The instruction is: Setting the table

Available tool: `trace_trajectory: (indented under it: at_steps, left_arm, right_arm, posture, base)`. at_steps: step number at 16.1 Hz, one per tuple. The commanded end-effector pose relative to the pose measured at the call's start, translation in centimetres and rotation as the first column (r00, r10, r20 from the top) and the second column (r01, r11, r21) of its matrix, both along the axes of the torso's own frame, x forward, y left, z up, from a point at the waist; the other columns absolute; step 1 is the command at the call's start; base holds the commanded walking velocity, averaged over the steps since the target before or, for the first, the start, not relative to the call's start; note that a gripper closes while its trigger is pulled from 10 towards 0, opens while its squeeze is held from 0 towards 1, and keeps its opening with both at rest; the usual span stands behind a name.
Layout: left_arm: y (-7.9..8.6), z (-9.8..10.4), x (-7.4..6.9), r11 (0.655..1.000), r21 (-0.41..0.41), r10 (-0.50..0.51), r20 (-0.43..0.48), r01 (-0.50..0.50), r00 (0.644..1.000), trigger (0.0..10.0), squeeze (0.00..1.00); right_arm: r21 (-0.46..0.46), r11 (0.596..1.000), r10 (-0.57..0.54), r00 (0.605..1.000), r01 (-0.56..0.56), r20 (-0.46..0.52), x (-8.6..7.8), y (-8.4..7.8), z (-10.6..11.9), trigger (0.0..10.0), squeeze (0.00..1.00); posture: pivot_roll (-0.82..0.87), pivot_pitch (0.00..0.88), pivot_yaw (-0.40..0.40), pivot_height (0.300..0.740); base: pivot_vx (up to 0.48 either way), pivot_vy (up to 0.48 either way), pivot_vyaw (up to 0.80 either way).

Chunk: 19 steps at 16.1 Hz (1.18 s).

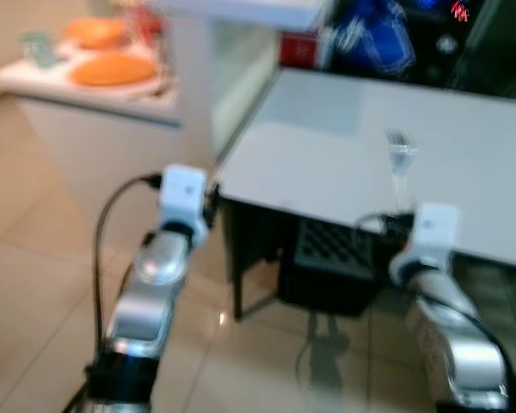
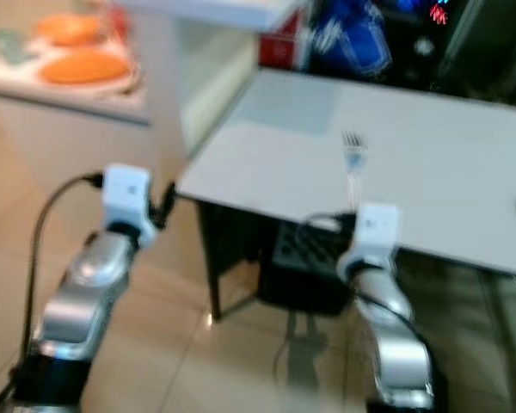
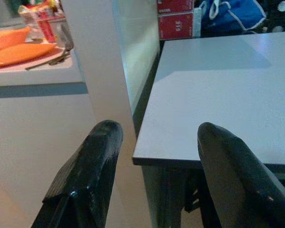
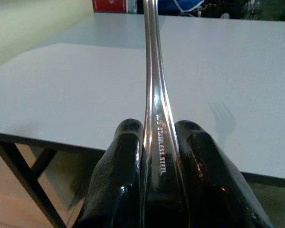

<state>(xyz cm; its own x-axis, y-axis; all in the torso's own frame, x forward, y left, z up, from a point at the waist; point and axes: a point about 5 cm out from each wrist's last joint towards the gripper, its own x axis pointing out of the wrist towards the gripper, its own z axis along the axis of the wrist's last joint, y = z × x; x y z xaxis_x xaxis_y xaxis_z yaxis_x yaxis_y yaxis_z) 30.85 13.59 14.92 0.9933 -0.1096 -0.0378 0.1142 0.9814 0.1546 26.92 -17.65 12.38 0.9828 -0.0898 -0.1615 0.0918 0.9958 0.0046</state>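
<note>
Both head views are blurred, so we cannot make out the right gripper's fingers behind its white wrist block, and the fork reads only as a pale streak with faint tines. In the right wrist view the fork's handle runs past the upper edge, cutting off its tines, and only their shadow lies on the table. The orange plates on the side counter are too soft to resolve, and the blue bag is cropped by the frame.
</note>
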Motion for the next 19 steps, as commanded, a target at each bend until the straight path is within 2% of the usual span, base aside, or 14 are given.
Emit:
trace_trajectory:
  at_steps: [1, 3, 8, 10, 13, 19]
  left_arm:
    - [-0.3, -0.2, 0.2, 1.000, -0.004, 0.009, 0.000, -0.009, 1.000, 10.0, 0.00]
    - [-0.4, 0.0, 0.4, 0.999, 0.001, 0.032, 0.012, -0.032, 0.999, 10.0, 0.00]
    - [0.0, 0.1, 0.5, 0.999, 0.017, 0.038, 0.023, -0.039, 0.999, 10.0, 0.00]
    - [-0.6, 0.1, 0.3, 0.998, 0.070, -0.003, 0.042, 0.000, 0.999, 10.0, 0.00]
    - [-0.4, 0.0, 0.2, 0.998, 0.064, 0.009, 0.035, -0.011, 0.999, 10.0, 0.00]
    - [-0.5, -0.2, 0.3, 0.997, 0.073, 0.003, 0.026, -0.005, 1.000, 10.0, 0.00]
  right_arm:
    - [-0.011, 1.000, -0.006, 0.999, 0.006, 0.037, 0.3, -0.3, 0.9, 10.0, 0.00]
    - [-0.011, 0.999, 0.049, 0.998, -0.049, 0.039, 0.5, 0.1, 0.9, 10.0, 0.00]
    - [0.026, 0.995, 0.098, 0.995, -0.099, 0.025, 0.3, 1.7, 0.3, 10.0, 0.00]
    - [0.037, 0.997, 0.073, 0.997, -0.073, 0.023, 0.2, 1.3, 0.3, 10.0, 0.00]
    - [0.018, 0.999, 0.046, 0.999, -0.046, 0.013, 0.2, 0.6, 0.1, 10.0, 0.00]
    - [0.009, 0.999, 0.051, 0.999, -0.051, 0.019, 0.2, 0.9, 0.2, 10.0, 0.00]
  posture:
    - [-0.07, 0.000, 0.020, 0.740]
    - [-0.06, 0.000, 0.014, 0.740]
    - [-0.06, 0.000, 0.024, 0.740]
    - [-0.05, 0.000, 0.015, 0.740]
    - [-0.06, 0.000, 0.020, 0.740]
    - [-0.06, 0.000, 0.028, 0.740]
  base:
    - [0.000, -0.469, 0.00]
    - [0.000, -0.469, 0.00]
    - [0.000, -0.467, 0.00]
    - [0.000, -0.467, 0.00]
    - [0.000, -0.466, 0.00]
    - [0.000, -0.466, 0.00]
